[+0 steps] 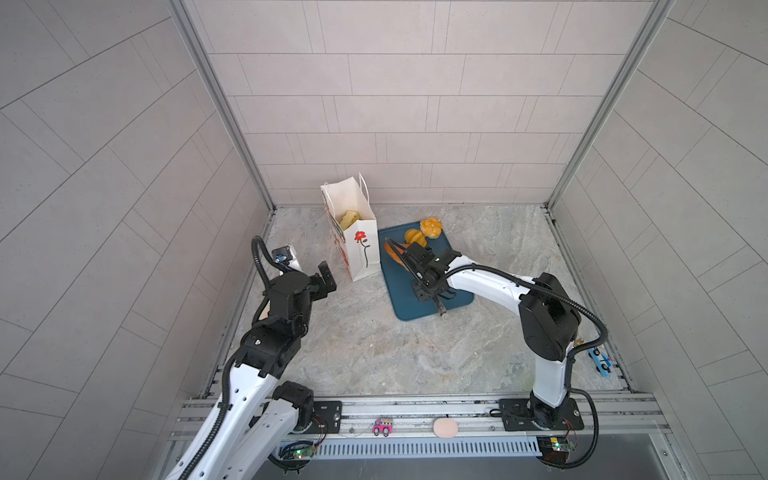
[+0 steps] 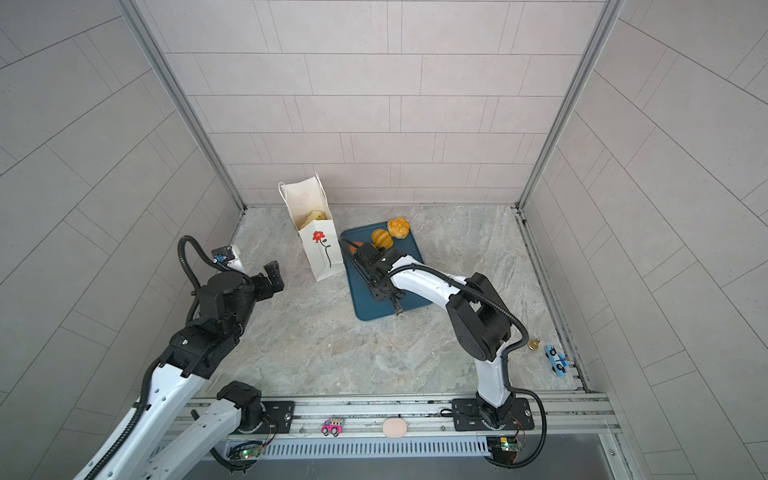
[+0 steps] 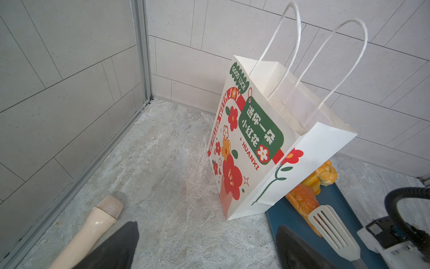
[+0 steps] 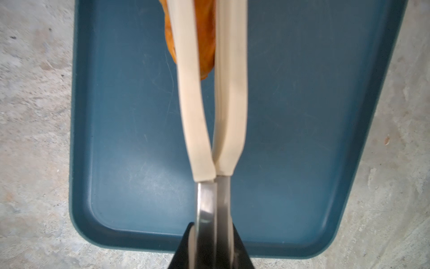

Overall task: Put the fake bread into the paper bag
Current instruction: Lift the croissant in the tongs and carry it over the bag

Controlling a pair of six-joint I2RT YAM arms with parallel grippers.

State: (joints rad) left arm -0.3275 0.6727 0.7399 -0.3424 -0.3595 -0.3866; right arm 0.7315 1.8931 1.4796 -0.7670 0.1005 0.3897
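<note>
Grey marbled tabletop [image 1: 353,345], walled on three sides by pale tile, carries everything.

The right gripper [image 4: 213,244] has its black fingers [image 4: 242,256] pressed in on the steel handles of a pair of tongs [image 4: 190,116], squeezing them nearly together. The tongs' cream arms run forward over the reddish-brown loaf [image 4: 206,35], not gripping it. Beneath it lies the dark-blue tray [image 4: 116,139], bare along most of its floor. At the tray's far end sit a striped roll [image 1: 414,237] and, touching it at the rim, a knobbly bun [image 1: 431,227].

Just beside the tray's left edge stands the paper bag [image 1: 361,253], upright with its mouth open and cord handles raised. A yellowish pastry [image 1: 349,219] shows inside it.

The left gripper [image 3: 209,246] hangs apart from the bag on its left side, jaws spread wide and holding nothing. A cream toy microphone [image 3: 93,228] lies on the tabletop near it.
</note>
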